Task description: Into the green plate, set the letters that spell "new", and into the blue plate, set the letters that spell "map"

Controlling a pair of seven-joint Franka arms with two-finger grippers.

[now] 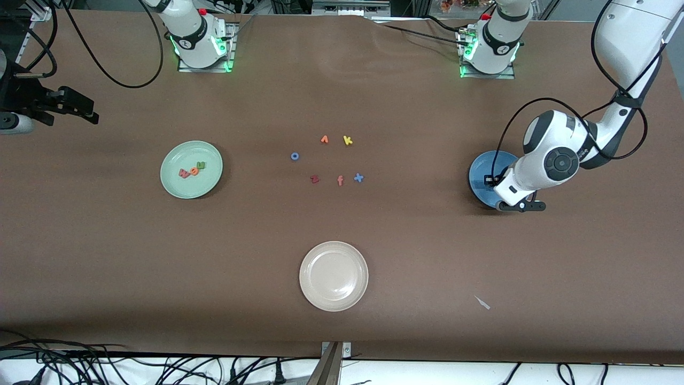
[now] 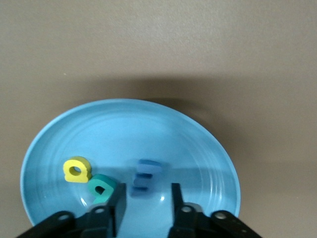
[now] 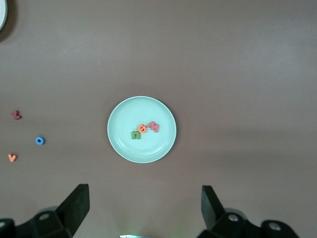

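We see a cream-white plate (image 1: 333,276) near the table's front edge. Mid-table lie loose foam letters: an orange one (image 1: 324,139), yellow k (image 1: 348,140), blue o (image 1: 294,156), dark red z (image 1: 314,179), orange f (image 1: 340,181) and blue x (image 1: 358,178).

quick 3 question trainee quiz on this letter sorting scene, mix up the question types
1. True or false: the green plate holds three letters.
2. Which letter lies in the blue plate between the left gripper fingers' tips? A) m B) k C) z
3. Fill in: the cream plate lies ____ to the front camera than the loose letters.

Key: 1 true, n, e and w. 2 A. 3 nearer.
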